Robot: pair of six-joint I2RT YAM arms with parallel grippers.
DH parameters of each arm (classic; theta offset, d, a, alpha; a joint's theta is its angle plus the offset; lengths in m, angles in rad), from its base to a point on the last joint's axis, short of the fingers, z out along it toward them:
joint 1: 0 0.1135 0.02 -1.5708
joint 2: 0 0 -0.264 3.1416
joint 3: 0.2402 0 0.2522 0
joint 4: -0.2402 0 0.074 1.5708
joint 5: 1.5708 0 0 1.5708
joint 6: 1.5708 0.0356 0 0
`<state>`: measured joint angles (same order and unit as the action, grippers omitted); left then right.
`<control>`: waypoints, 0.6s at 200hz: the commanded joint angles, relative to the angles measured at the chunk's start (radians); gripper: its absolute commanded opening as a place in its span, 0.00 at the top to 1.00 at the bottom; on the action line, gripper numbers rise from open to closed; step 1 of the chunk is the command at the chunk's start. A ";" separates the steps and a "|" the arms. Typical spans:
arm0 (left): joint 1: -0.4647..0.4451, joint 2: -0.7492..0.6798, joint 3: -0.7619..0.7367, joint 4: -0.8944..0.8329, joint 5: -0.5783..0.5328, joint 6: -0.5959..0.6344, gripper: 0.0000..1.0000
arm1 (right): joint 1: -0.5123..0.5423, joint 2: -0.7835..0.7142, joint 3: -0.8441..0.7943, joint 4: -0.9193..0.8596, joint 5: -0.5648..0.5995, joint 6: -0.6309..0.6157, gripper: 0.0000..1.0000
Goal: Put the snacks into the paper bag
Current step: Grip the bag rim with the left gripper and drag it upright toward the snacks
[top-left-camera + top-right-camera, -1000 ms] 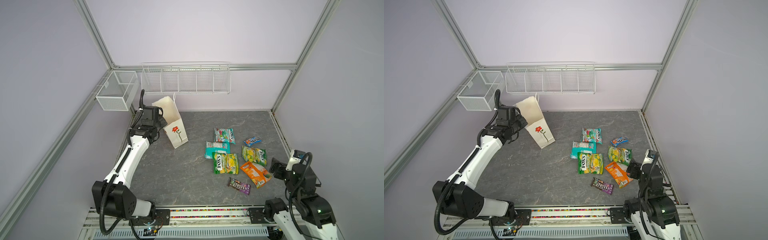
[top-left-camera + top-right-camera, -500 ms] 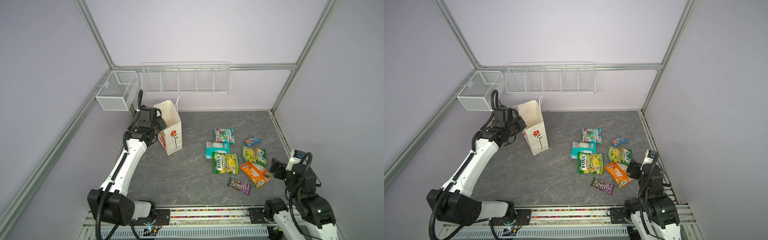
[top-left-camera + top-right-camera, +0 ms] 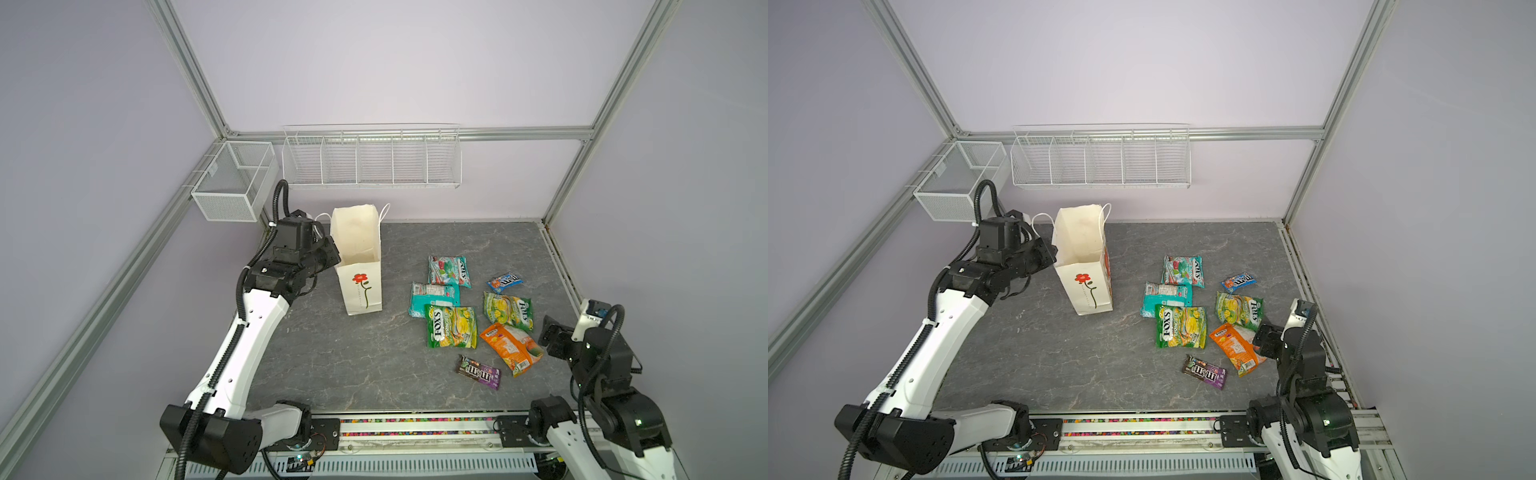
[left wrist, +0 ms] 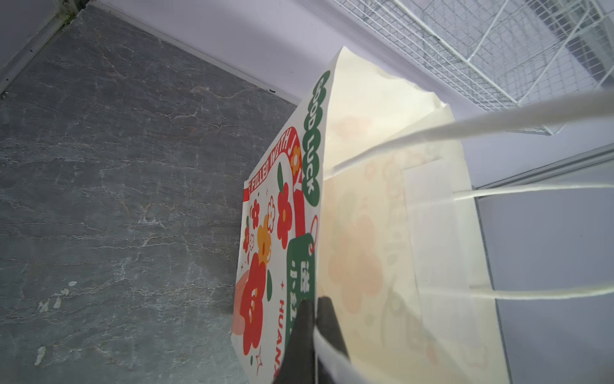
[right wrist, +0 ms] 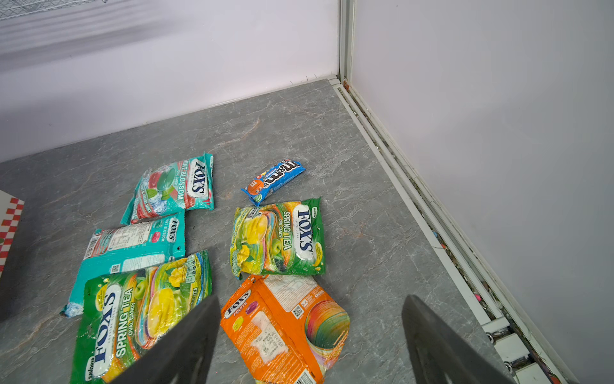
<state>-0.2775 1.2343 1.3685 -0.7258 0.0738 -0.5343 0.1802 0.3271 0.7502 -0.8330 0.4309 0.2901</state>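
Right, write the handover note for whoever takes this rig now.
Left hand: shut on the rim of the paper bag, which stands upright and open at the back left of the table.
Right hand: open, holding nothing, near the orange packet.
Snacks: all seven lie flat on the right side of the table, apart from the bag.
Done: bag upright and held; no snack seen inside.
Left: pick up each snack and drop it into the bag.
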 commanded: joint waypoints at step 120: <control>-0.083 -0.181 -0.180 0.029 0.205 -0.011 1.00 | 0.007 0.023 -0.011 0.024 0.018 -0.011 0.12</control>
<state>-0.3542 1.0851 1.2209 -0.7193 0.2501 -0.5232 0.1802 0.3393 0.7498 -0.8333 0.4339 0.2901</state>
